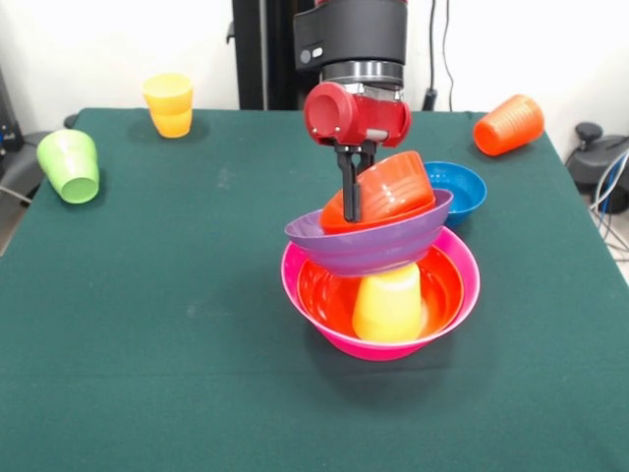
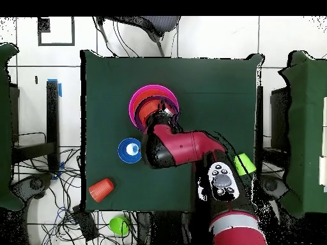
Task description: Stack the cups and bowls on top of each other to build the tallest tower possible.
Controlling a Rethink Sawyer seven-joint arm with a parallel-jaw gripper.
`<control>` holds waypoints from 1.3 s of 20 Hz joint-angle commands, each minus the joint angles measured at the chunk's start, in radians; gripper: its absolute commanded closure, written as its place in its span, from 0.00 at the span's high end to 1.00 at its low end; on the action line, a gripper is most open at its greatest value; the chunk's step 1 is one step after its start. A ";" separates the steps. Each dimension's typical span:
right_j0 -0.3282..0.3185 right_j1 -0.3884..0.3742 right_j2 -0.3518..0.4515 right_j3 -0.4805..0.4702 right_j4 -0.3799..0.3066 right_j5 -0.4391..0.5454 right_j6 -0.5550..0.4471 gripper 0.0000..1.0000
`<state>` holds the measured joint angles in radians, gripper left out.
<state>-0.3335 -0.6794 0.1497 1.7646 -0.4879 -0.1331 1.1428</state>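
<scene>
Setting a small orange bowl on the tower, mid-table.

From the left in the front view: green cup (image 1: 69, 164) on its side near the table edge; yellow cup (image 1: 169, 105) at the far left corner, apparently two nested, both well apart from the pile. At centre, tower (image 1: 381, 270): pink bowl (image 1: 447, 313) as base, an orange bowl (image 1: 319, 292) nested in it, an upturned yellow tumbler (image 1: 389, 302) inside that, purple bowl (image 1: 369, 246) balanced tilted on top. Gripper (image 1: 352, 202) clenched on the rim of the small orange bowl (image 1: 393, 187), itself tipped inside the purple one. Next, probably: level it, then release gently, since the purple bowl looks precarious. Just right, blue bowl (image 1: 462, 187); far right, orange cup (image 1: 508, 125) lying down.
</scene>
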 commanded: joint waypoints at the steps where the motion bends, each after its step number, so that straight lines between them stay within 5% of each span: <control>1: 0.027 0.132 0.130 -0.050 -0.005 -0.012 0.179 0.00; 26: 0.047 0.169 0.127 -0.107 0.026 0.004 0.193 0.00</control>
<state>-0.3227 -0.6360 0.1634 1.6918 -0.4765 -0.1350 1.1428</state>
